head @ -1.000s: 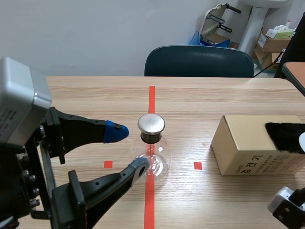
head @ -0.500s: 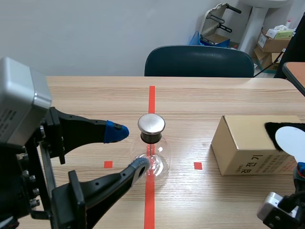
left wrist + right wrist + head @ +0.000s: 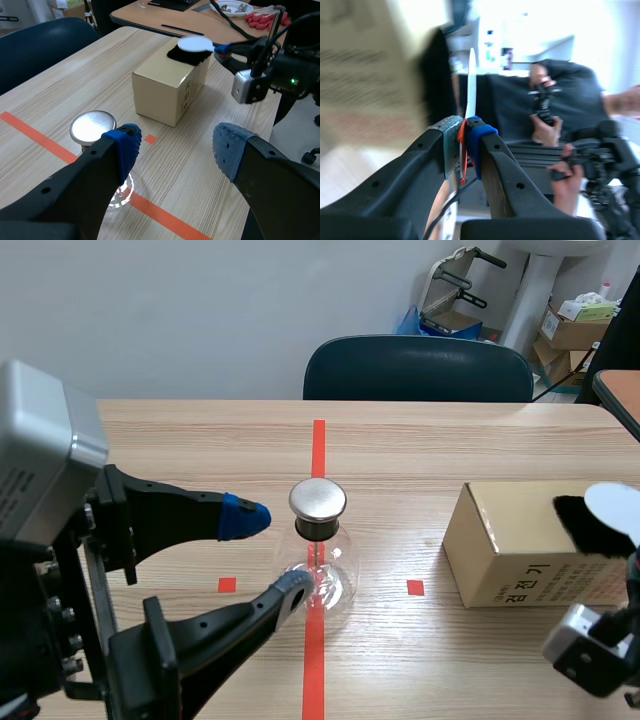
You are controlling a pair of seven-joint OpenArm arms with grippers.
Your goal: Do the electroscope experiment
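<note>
1. Left gripper (image 3: 268,555): jaws wide apart, holding nothing. It sits just left of the electroscope (image 3: 322,570). The blue pad is level with the cap and the grey pad is low against the near side of the glass. Can't tell if either one touches.
2. Electroscope is a clear glass flask with a round metal cap (image 3: 318,499), upright on the red centre tape line (image 3: 318,450) of the table (image 3: 180,440). In the left wrist view it's beside the blue-padded finger, not centred between the two.
3. Dark blue chair (image 3: 418,368) is behind the electroscope, past the table's far edge.
4. Cardboard box (image 3: 520,545) is right of the electroscope, well apart from it, with a small red tape square between them.
5. Black fur patch (image 3: 588,527) lies on the box top at the end furthest from the electroscope.
6. White disc (image 3: 611,506) is over the fur. Can't tell whether it touches.
7. Right gripper (image 3: 465,139) is furthest right of the electroscope, beyond the box. Its jaws are clamped narrow on the disc's thin orange-red handle (image 3: 462,150), with the disc edge-on above the pads.
</note>
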